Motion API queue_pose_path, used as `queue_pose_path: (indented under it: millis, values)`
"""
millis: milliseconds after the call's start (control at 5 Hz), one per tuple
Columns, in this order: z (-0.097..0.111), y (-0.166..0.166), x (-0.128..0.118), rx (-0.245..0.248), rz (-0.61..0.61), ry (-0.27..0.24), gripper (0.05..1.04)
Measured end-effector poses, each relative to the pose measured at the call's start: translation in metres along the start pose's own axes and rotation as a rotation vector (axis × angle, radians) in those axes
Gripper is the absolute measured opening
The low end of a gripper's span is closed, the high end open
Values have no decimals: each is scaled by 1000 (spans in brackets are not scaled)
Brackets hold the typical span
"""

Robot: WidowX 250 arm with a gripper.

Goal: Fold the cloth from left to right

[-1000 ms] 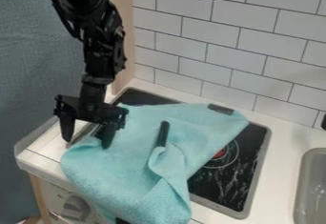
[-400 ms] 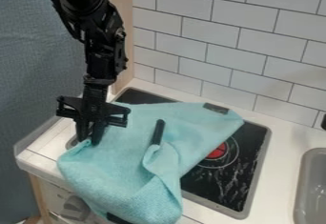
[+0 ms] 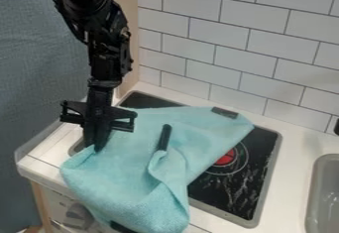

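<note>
The gripper (image 3: pixel 96 146) is pointed down at the left edge of the blue-green cloth (image 3: pixel 129 177). Its two fingers (image 3: pixel 102 137) are brought close together, and a bit of the cloth's edge is pinched at their tips. The gripper is held up by the black arm (image 3: pixel 108 56), which is seen coming in from the top left.

The cloth is spread in a bumpy heap over the left and middle of the black stove top (image 3: pixel 232 195). Its near end is draped over the front edge of the white counter (image 3: pixel 291 135). In the middle of the cloth, a fold is bunched up, and a black strip (image 3: pixel 164 138) is seen standing out just above it. A short dark patch (image 3: pixel 225 112) is seen at the far right corner of the cloth, and one more black piece (image 3: pixel 122 227) is seen at its near end, low down.

To the right of the cloth, a red spot (image 3: pixel 226 157) is ringed by thin lines on the stove top. The stove top is edged with a gray rim (image 3: pixel 270 170). Below the counter's front edge, a gray knob (image 3: pixel 79 216) is partly covered by the cloth.

Farther right, a gray sink (image 3: pixel 319 192) is set into the counter. Behind it all, the wall is covered with white tiles (image 3: pixel 232 29). At the left, a wood post (image 3: pixel 126 24) is seen beside a blue-gray sheet (image 3: pixel 39 78).
</note>
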State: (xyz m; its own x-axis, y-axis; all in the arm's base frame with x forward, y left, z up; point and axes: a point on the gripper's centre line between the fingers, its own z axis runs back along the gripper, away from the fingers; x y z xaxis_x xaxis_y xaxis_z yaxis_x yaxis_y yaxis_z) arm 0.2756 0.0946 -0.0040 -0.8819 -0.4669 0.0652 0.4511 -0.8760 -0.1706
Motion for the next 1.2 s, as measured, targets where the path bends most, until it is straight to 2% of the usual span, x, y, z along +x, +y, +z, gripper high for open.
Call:
queue_pose_path:
  millis: [400,600,800,1200]
  values:
    - [40,10,1,100,-9,67,48]
    - [59,17,7,155,-11,84,48]
    - [70,34,21,175,-64,105,48]
    - [74,101,63,188,-285,112,48]
